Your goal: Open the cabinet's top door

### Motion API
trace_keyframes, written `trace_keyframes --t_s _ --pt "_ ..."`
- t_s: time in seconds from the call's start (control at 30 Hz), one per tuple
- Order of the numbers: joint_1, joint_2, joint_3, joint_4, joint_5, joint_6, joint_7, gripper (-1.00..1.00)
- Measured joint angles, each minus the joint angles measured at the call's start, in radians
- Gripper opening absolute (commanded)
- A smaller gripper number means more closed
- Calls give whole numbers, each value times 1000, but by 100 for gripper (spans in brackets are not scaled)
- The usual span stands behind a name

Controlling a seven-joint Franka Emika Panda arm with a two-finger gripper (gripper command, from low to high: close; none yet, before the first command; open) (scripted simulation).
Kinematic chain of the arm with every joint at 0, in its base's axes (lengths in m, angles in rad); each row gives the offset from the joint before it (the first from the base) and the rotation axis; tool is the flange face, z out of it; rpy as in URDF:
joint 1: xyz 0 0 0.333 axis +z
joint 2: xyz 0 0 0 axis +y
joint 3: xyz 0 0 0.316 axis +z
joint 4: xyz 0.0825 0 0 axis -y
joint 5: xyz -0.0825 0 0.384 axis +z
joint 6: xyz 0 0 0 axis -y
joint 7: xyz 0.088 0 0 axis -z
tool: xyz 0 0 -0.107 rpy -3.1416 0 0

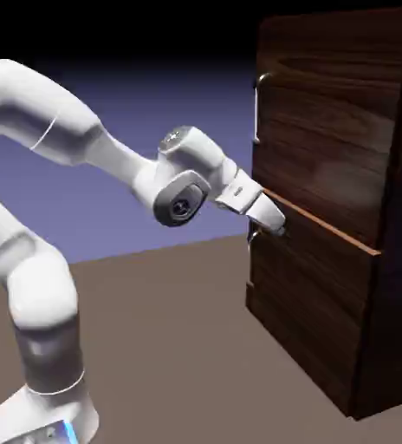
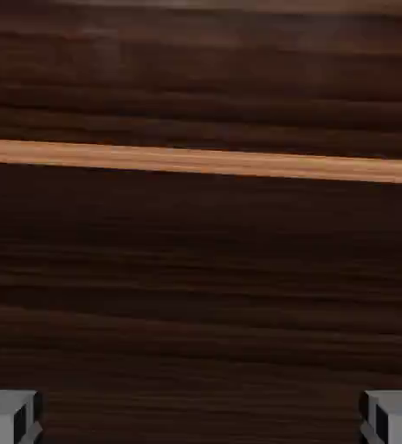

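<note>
Looking at the exterior view, you could see that your gripper [image 1: 274,221] was down at the orange-tan strip [image 1: 326,225] that ran between the two panels of the cabinet [image 1: 334,208], right by the front edge. The top door [image 1: 334,130] was the big dark panel above that strip, and it looked shut. Its silver handle [image 1: 258,108] sat high up near the front edge, well above where your gripper was. The handle of the lower panel [image 1: 254,236] was just beside the fingers, and that was the big worry. If you had closed there and pulled, you might have grabbed the wrong handle and opened the lower panel [image 1: 304,303] and not the top door. In the hand view the two grey fingertips [image 2: 9,416] were far apart at the bottom corners, so the gripper was wide open and held nothing. Between them there was only dark wood, with the strip [image 2: 201,162] running across above, and no handle showed at all. So closing from there would likely have caught nothing, or the fingers could have bumped flat wood and slid. I could not tell if the fingers touched the wood. You probably needed to lift the hand up to the top handle first.
</note>
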Motion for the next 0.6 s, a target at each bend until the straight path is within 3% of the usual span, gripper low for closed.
trace_keyframes --t_s 0.6 --pt "-291 -161 375 199 783 30 -468 100"
